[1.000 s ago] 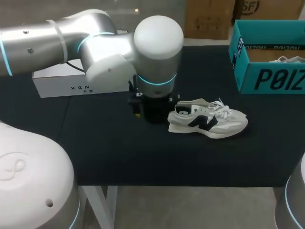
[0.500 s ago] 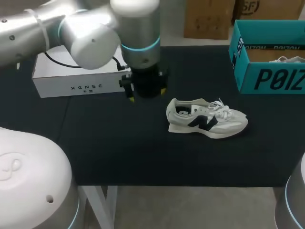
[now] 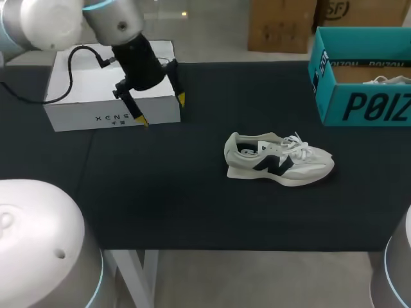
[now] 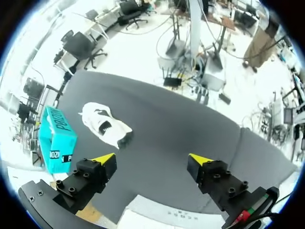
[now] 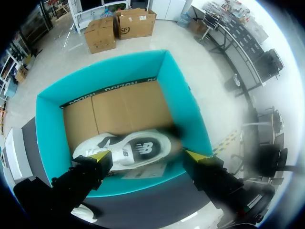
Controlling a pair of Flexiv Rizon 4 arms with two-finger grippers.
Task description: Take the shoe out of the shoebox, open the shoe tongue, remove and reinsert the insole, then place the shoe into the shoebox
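A white sneaker with a dark logo (image 3: 277, 159) stands on its sole in the middle of the black table, and nothing touches it. My left gripper (image 3: 160, 110) hangs open over the front edge of a white box, well to the left of the sneaker. From the left wrist, the sneaker (image 4: 105, 126) lies far ahead of the open gripper (image 4: 152, 160), which holds nothing. The teal shoebox (image 3: 359, 106) stands at the back right. My right gripper (image 5: 148, 156) is open above the shoebox (image 5: 190, 109), over a second white sneaker (image 5: 126, 150) that lies inside.
A white flat box (image 3: 96, 96) sits at the back left of the table, under my left gripper. The teal shoebox (image 4: 56, 140) also shows in the left wrist view, beyond the sneaker. Bare black cloth surrounds the sneaker.
My left arm has pulled back from beside the sneaker's heel, up and to the left toward the white box. Its gripper stays open. The sneaker has not moved.
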